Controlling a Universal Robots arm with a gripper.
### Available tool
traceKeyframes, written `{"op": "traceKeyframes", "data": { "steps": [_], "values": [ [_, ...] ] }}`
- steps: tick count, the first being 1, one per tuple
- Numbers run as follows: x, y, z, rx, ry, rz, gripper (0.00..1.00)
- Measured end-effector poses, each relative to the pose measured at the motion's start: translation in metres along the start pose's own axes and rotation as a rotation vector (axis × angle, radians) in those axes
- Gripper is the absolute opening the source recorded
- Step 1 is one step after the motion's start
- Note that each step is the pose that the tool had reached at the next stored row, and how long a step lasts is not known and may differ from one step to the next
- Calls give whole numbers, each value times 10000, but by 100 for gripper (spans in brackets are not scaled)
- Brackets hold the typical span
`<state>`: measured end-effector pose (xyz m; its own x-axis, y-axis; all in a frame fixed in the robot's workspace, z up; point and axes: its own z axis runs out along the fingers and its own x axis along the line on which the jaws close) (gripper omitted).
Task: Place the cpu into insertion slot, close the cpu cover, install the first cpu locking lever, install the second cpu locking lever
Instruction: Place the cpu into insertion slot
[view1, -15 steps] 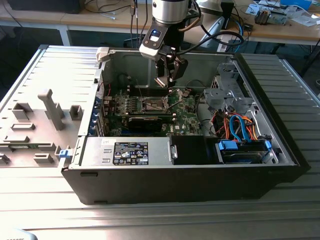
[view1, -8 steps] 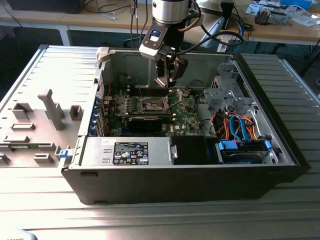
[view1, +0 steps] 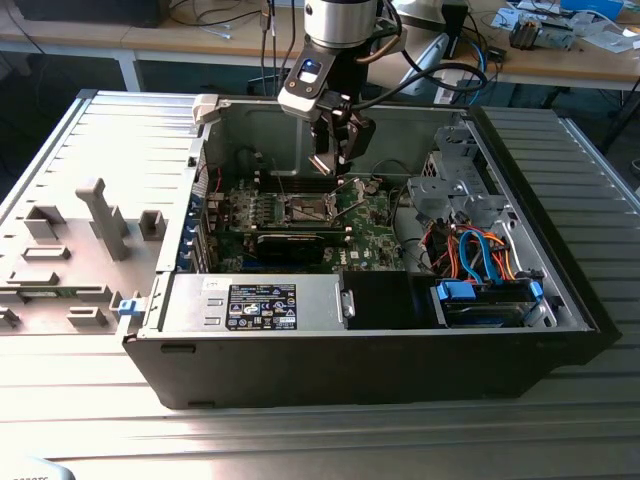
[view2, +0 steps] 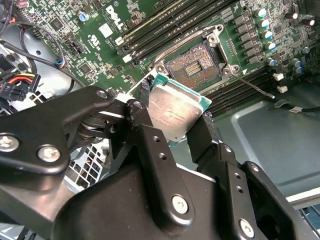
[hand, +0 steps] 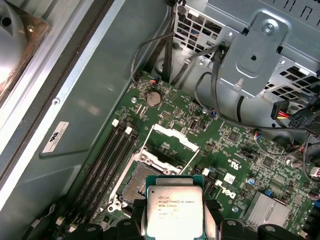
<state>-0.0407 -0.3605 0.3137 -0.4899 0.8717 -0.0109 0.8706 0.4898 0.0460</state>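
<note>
The open sheet-metal computer case (view1: 350, 370) holds a green motherboard (view1: 372, 214). The black gripper (view2: 175, 102) hangs above the board's middle. Below it, the insertion slot (view2: 193, 65) is a square silver-rimmed socket, its dark contact field bare, with the cpu cover (hand: 174, 136), a thin silver frame, tilted up off it. Clamped by opposite edges between the jaws, clear of the slot, is the cpu (view2: 175, 114), flat, square, dull silvery on top.

A robotics lab or electronics workshop: an open computer case (view1: 380, 365) lies on a metal bench (view1: 300, 440), and far benches (view1: 560, 65) carry cables (view1: 215, 15) and parts (view1: 540, 35).
</note>
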Motion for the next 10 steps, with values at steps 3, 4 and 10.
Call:
{"op": "traceKeyframes", "data": {
  "steps": [3,4,10],
  "values": [
    [0,0,1,0,-1,19,54],
    [0,0,1,0,-1,23,54],
    [0,0,2,0,-2,57,54]
  ]
}}
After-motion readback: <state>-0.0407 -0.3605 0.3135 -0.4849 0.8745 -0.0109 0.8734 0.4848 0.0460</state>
